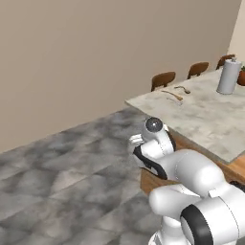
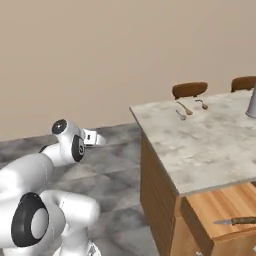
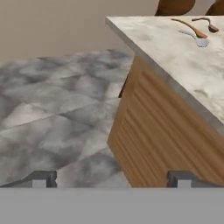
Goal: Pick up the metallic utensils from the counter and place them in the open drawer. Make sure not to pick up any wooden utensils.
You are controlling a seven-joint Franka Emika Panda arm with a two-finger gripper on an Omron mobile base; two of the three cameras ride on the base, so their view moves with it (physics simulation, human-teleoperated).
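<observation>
A silvery spoon [image 3: 197, 40] lies near the far corner of the marbled counter [image 2: 210, 145], close beside a wooden spoon [image 3: 190, 27]; a second wooden spoon [image 3: 205, 23] is just behind. The same group shows in the right base view as the silvery spoon [image 2: 181, 115] and the wooden spoons [image 2: 184, 107] [image 2: 201, 103]. The drawer [image 2: 215, 202] stands pulled out below the counter's near end, and a knife [image 2: 235, 220] with a dark handle lies inside it. My gripper [image 3: 111, 179] [image 2: 100, 140] is open and holds nothing, hanging over the floor to the left of the counter.
A grey paper-towel roll [image 1: 228, 76] stands far right on the counter. Brown chairs [image 1: 163, 79] line its far side. The counter's ribbed wooden side panel [image 3: 157, 131] is close ahead of the hand. Grey tiled floor [image 1: 72, 167] spreads out to the left.
</observation>
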